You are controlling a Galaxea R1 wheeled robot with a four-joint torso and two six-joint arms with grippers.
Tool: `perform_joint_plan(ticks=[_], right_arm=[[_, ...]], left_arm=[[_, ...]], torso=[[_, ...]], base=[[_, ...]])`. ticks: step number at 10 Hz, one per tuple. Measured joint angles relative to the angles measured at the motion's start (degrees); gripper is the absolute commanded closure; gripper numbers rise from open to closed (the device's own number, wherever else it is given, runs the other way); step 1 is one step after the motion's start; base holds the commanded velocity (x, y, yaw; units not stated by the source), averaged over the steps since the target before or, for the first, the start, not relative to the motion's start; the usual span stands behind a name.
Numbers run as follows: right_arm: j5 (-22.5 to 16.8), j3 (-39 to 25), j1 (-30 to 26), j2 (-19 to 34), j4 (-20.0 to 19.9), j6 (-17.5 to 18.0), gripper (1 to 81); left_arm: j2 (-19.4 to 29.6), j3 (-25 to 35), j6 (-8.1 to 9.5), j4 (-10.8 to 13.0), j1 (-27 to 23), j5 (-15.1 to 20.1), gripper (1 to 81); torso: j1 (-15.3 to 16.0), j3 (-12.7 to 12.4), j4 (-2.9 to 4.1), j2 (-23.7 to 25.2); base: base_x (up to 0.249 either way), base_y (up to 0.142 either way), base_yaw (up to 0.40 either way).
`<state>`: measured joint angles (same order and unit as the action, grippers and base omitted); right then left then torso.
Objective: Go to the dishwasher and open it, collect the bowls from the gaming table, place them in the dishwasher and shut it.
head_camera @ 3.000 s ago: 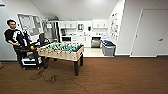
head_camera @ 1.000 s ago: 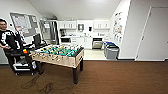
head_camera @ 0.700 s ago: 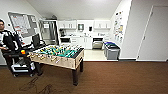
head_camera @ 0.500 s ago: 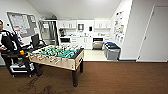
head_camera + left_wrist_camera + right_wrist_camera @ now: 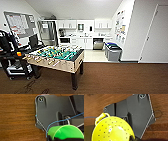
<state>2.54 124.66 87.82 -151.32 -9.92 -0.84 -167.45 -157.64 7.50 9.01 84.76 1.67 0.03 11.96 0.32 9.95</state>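
A bright green bowl (image 5: 65,132) hangs over the brown wood floor, with my left gripper (image 5: 62,138) shut on its rim. My right gripper (image 5: 133,138) is shut on a yellow bowl (image 5: 111,130) that has small holes and a loop handle. The gaming table (image 5: 58,58), a table-football table with a green field and rods, stands left of centre in the head view. The dishwasher (image 5: 98,45) shows as a steel-fronted unit under the white counter in the kitchen at the back.
A control rig on a dark cart (image 5: 15,65) stands at the far left. Grey bins (image 5: 113,51) line the right wall beside the kitchen. Brown floor (image 5: 120,77) runs ahead, right of the table. A white door (image 5: 156,37) is on the right.
The whole head picture has shifted: the table-football table and the kitchen look larger and closer, and the person has slid past the left edge.
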Motion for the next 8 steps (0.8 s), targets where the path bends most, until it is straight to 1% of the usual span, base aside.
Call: perform_joint_plan(ticks=[3, 8], right_arm=[[0.02, 0.12, 0.11, -0.15, 0.09, 0.00, 81.1], [0.02, 0.23, 0.10, -0.24, 0.12, 0.00, 81.1]], left_arm=[[-0.02, -0.02, 0.00, 0.00, -0.11, -0.02, 81.1], [-0.38, -0.09, 0.00, 0.16, -0.12, -0.02, 81.1]], torso=[[0.00, 0.00, 0.00, 0.00], [0.02, 0.00, 0.00, 0.00]], base=[[0.192, 0.000, 0.000], [0.191, -0.075, 0.000]])
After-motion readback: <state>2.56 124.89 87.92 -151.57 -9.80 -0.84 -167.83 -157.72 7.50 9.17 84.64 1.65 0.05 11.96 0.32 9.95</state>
